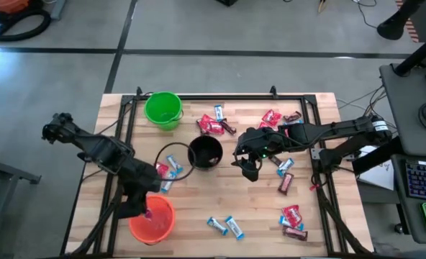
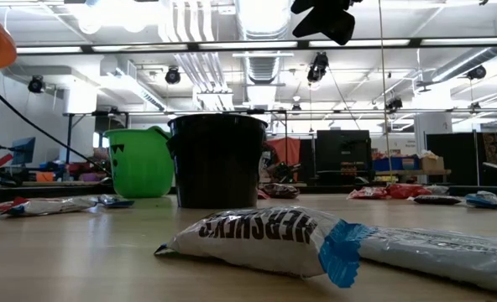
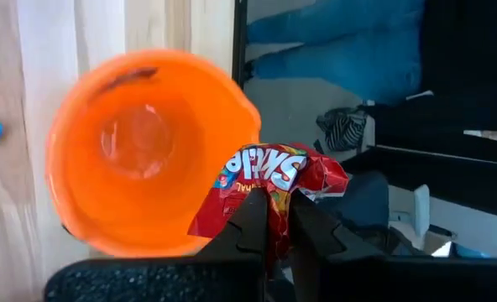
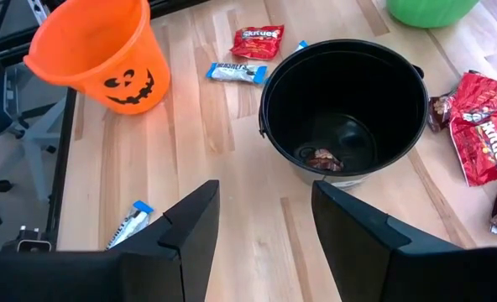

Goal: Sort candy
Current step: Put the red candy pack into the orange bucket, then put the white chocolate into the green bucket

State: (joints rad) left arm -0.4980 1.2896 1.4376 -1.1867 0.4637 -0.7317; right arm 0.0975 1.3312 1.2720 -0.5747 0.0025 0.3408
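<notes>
A shiny red wrapped candy packet [image 3: 269, 180] is pinched in the shut left hand [image 3: 272, 220] above the orange plastic bucket's [image 3: 81, 126] opening, where it could be dropped inside; the right hand [image 4: 261, 220] is held open, empty, beside the black bucket [image 4: 345, 109].

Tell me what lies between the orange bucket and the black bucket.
In the right wrist view, a red Skittles packet and a white candy bar lie on the table between the orange bucket and black bucket.

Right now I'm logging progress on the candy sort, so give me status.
Left gripper jaws shut on red Skittles pack, above orange cup. Right gripper open, empty, near black cup. Nothing in the way.
</notes>
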